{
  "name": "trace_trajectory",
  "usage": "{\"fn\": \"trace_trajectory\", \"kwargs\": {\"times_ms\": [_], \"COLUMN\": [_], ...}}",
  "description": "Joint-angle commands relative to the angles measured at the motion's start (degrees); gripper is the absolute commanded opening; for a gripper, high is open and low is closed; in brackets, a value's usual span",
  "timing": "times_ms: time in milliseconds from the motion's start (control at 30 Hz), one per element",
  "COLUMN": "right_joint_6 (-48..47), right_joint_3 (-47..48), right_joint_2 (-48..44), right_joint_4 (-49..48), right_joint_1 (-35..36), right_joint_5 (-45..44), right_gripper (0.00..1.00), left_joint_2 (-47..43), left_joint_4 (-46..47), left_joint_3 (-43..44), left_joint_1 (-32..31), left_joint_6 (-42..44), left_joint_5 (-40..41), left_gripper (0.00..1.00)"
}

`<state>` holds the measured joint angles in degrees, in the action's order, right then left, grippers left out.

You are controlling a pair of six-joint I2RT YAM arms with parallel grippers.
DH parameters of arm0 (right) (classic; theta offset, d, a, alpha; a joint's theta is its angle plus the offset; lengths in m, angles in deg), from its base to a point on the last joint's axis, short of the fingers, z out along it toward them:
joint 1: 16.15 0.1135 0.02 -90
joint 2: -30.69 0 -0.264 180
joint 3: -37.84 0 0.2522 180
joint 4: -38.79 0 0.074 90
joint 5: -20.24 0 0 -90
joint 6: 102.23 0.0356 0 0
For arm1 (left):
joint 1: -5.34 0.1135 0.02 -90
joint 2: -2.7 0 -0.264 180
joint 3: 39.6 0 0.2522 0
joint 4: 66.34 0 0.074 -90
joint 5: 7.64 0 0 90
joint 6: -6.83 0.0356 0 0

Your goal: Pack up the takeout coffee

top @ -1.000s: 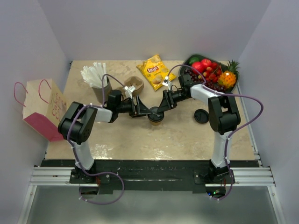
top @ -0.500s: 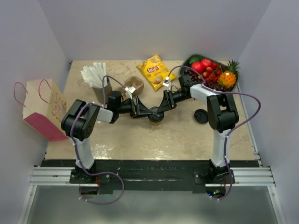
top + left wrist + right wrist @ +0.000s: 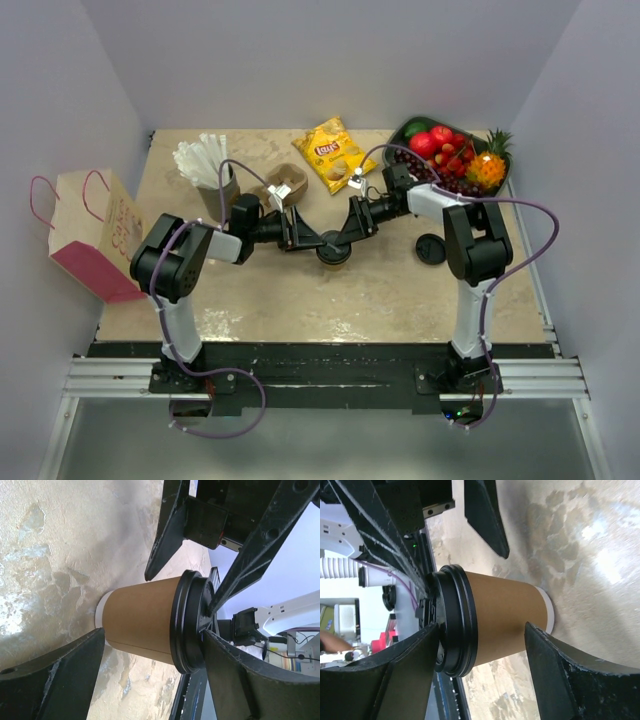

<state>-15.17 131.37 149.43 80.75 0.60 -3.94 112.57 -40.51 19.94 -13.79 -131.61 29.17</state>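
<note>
The takeout coffee [image 3: 334,246], a tan paper cup with a black lid, stands upright in the middle of the table. My left gripper [image 3: 306,240] reaches it from the left and my right gripper [image 3: 349,233] from the right. Both are turned on their sides and open. In the left wrist view the cup [image 3: 142,622] sits just beyond my open left gripper [image 3: 152,647], with one finger [image 3: 235,675] by the lid and the other low by the base. The right wrist view shows the same cup [image 3: 507,617] at my open right gripper [image 3: 482,632].
A pink and tan paper bag [image 3: 92,235] stands at the left edge. A cup of white straws [image 3: 205,165], a tan cup carrier [image 3: 285,186], a Lay's chip bag [image 3: 333,152] and a fruit tray [image 3: 452,152] line the back. A loose black lid [image 3: 431,249] lies on the right.
The left arm's elbow has shifted slightly right and the right gripper has edged a little away from me. The cup has not moved and both grippers stay open beside it.
</note>
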Motion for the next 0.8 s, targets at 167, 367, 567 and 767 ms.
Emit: {"fn": "trace_trajectory", "kwargs": {"times_ms": [167,367,567,767], "right_joint_6": [-7.9,-34.9,-41.1,-35.1], "right_joint_3": [-2.3,6.1,7.6,6.4], "right_joint_2": [-2.8,3.1,6.2,3.4], "right_joint_4": [9.0,39.3,43.3,35.7], "right_joint_1": [0.6,0.6,0.6,0.3], "right_joint_5": [8.9,14.7,15.2,11.6], "right_gripper": [0.76,0.93,0.99,0.99], "left_joint_2": [0.0,0.4,-1.4,-5.5], "left_joint_4": [-3.6,-3.6,-1.8,-3.2], "left_joint_3": [0.0,1.4,1.5,0.6], "left_joint_1": [0.0,0.0,-0.2,-0.3], "left_joint_6": [4.4,3.6,1.5,2.4], "left_joint_5": [2.2,1.8,0.5,0.7], "left_gripper": [0.82,0.82,0.82,0.86]}}
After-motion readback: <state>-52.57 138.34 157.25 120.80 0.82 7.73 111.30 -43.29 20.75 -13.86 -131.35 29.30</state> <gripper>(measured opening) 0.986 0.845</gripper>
